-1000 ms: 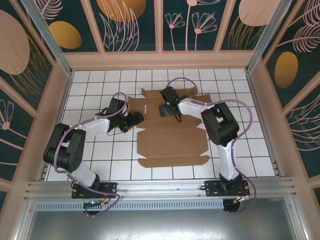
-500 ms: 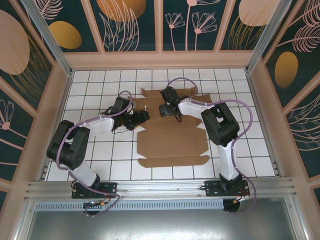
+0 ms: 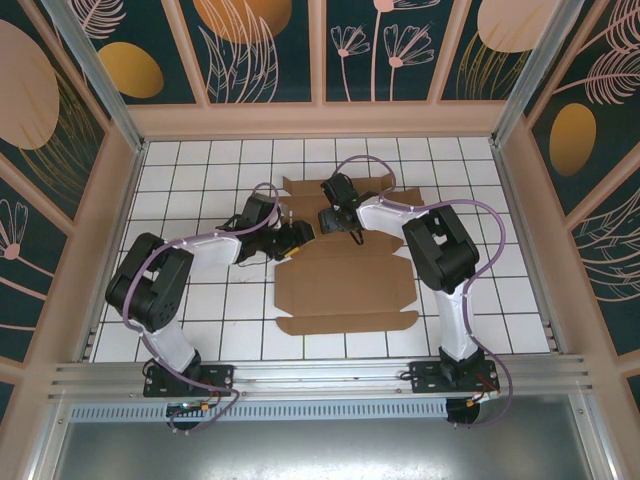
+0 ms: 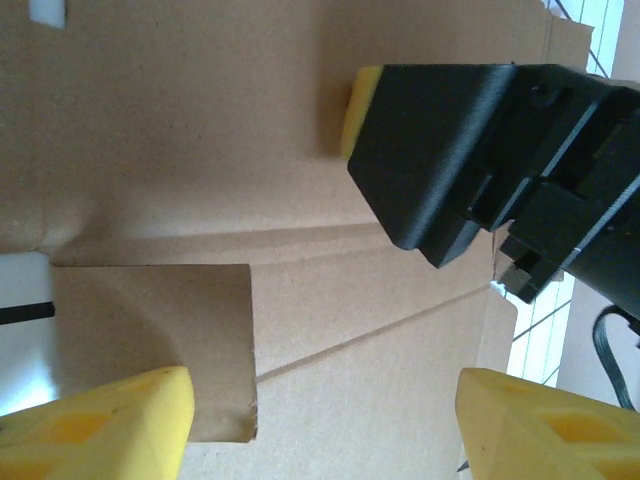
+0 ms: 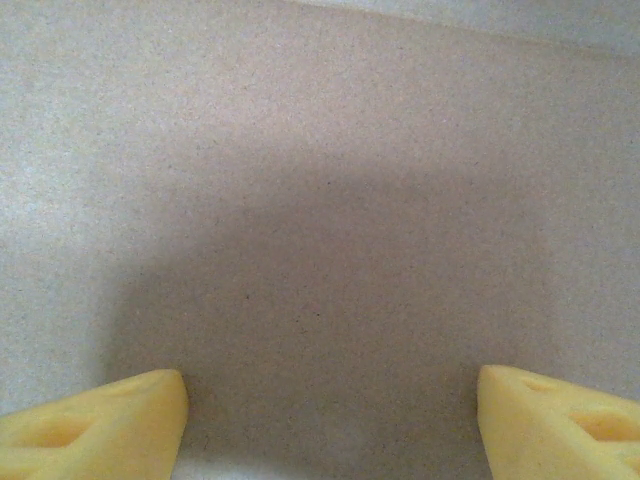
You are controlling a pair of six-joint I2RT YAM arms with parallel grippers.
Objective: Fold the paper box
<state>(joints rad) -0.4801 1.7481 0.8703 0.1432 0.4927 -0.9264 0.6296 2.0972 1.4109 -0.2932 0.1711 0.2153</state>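
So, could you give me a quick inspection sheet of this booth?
Surface: white tiled table, dark grid lines.
Job's things: paper box, brown cardboard sheet lying opened out, flaps spread.
Clutter: nothing seen.
End effectors: left end effector open over the sheet's far part; right end effector open, close against the cardboard.
Cables: purple cable looped along each arm.
Surroundings: dark floral wall panels, metal frame.

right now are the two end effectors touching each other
Apart. The left wrist view shows paper box between the left end effector and the right end effector.
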